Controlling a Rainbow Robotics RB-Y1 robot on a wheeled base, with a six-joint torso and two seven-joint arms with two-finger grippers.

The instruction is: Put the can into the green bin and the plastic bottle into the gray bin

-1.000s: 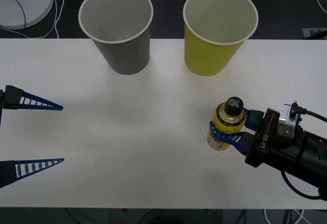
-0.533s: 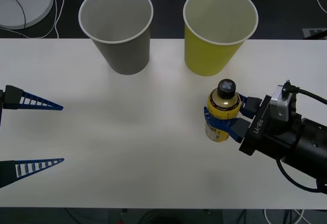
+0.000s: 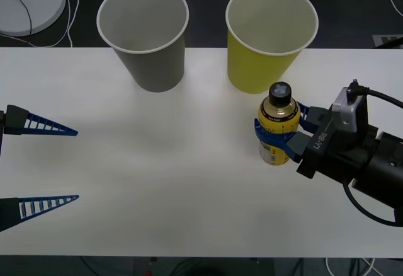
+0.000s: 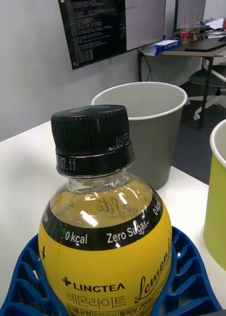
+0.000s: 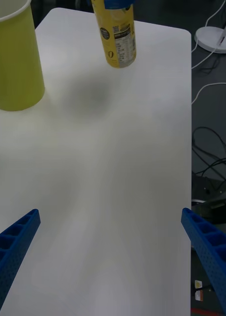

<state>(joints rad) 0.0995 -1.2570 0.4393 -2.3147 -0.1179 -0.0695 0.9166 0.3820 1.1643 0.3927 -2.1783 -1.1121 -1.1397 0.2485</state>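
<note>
Claw work first: our right claw (image 3: 279, 138) is clamped around the plastic bottle (image 3: 278, 123), its blue ribbed fingers (image 4: 192, 276) wrapping the bottle's lower body on both sides. We hold the bottle upright, its black screw cap on top and the yellow printed label facing our right wrist camera. From the left wrist view the bottle's base (image 5: 120, 61) appears to hang well clear of the desk (image 3: 176, 181), with a soft shadow on the white surface beside it.

We see the bottle over the right half of the desk, just in front of the green bin (image 3: 267, 36), though not touching it. That yellow-green cup stands upright at the desk's far edge, its white inside showing. To its left, well apart from the bottle, the gray bin (image 3: 146, 33) stands upright too, also white within, its rolled rim round and open to us. In the right wrist view the gray bin (image 4: 152, 131) sits beyond the bottle's cap, with the green bin's wall (image 4: 219, 197) off to one side.

Our left claw (image 3: 41, 166) waits at the desk's left edge, fingers spread wide, gripping nothing. A white round disc (image 3: 28, 2) with a cable lies on the dark floor beyond the far left corner.
</note>
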